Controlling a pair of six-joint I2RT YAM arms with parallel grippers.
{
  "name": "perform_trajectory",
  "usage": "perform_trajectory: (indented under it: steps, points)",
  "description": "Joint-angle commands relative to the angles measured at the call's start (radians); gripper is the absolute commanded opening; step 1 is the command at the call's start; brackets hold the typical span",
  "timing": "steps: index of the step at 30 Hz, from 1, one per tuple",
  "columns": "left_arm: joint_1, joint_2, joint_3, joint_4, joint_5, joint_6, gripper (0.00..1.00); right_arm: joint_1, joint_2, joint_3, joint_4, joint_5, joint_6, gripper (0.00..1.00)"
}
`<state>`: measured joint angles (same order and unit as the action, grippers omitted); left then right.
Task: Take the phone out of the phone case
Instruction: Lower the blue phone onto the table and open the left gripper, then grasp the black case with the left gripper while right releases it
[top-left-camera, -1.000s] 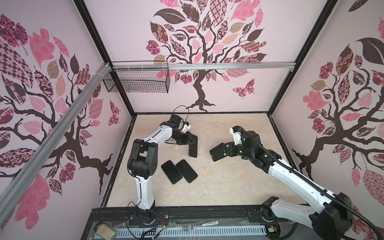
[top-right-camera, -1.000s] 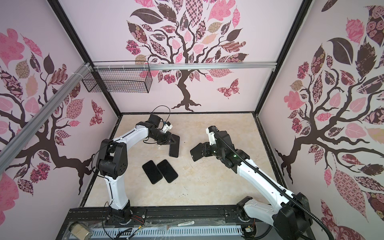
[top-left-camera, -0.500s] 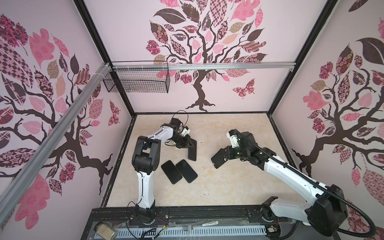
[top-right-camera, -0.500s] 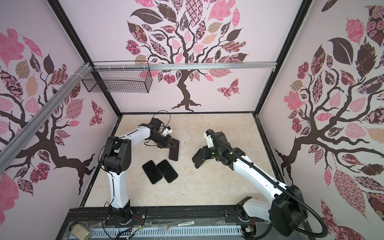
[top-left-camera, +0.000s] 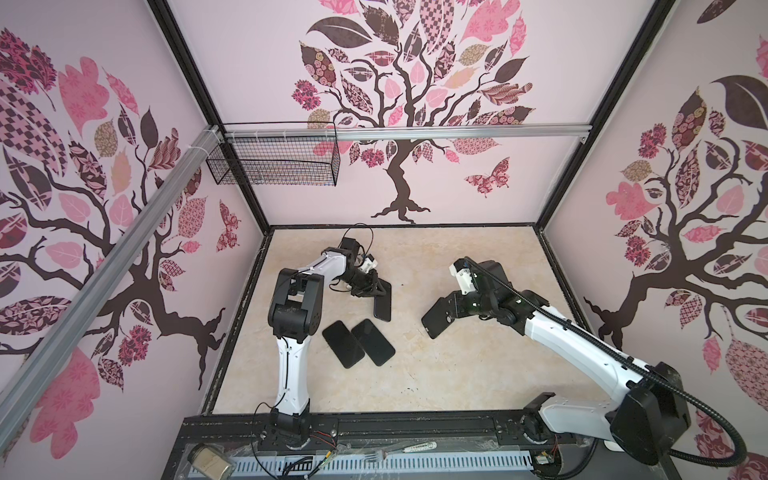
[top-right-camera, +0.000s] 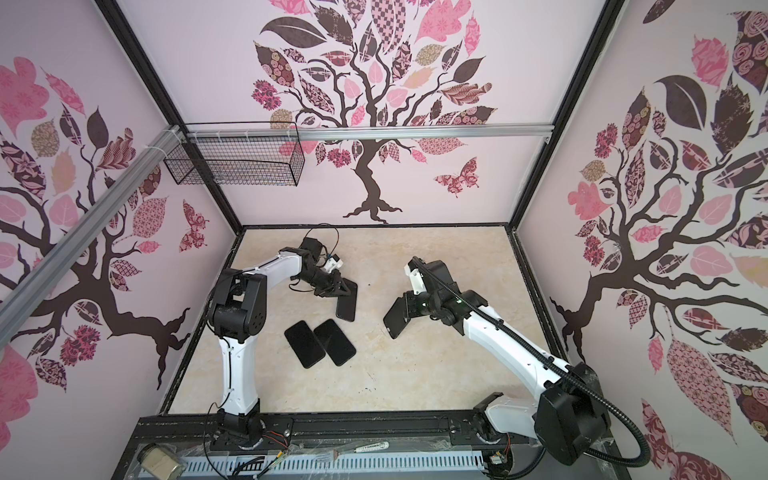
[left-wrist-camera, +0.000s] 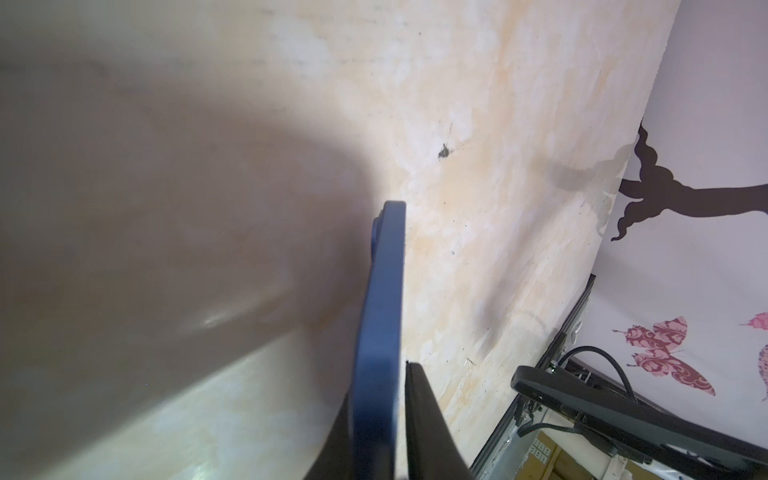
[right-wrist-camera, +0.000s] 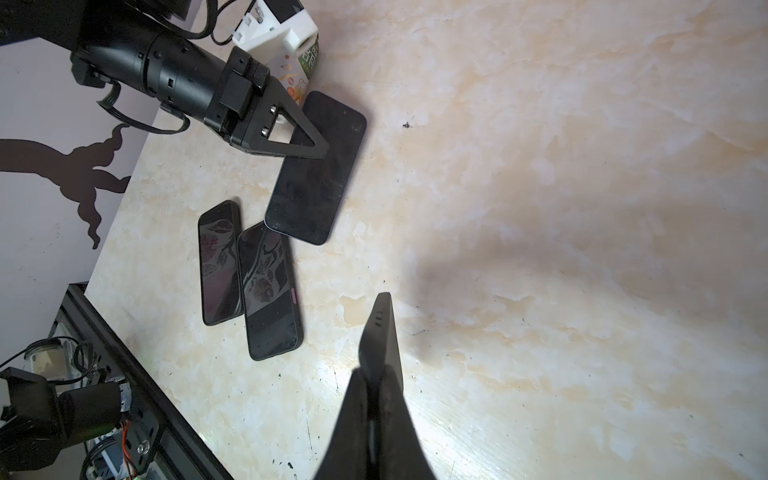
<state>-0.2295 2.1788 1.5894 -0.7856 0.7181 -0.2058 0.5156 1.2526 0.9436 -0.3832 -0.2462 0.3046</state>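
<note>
Our right gripper (right-wrist-camera: 376, 380) pinches the phone case (right-wrist-camera: 380, 332) tight and holds it up, clear. The blue phone (top-left-camera: 383, 308) is tilted just above the table (top-left-camera: 436, 257), out of its case. Our left gripper (top-left-camera: 377, 291) sits around the phone's end. We cannot tell if it grips.

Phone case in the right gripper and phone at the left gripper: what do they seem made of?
The phone case looks like matte black soft plastic or silicone: its thin edge shows no glint. The phone has a glossy dark glass front, faintly reflective; its blue side looks satin, metal or plastic.
</note>
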Motion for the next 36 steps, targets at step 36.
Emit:
perform_trajectory:
  steps: [36]
  points:
    - [-0.18, -0.836, -0.451, 0.286, -0.063, 0.294, 0.59, -0.003, 0.044, 0.316, -0.269, -0.277, 0.003, 0.0]
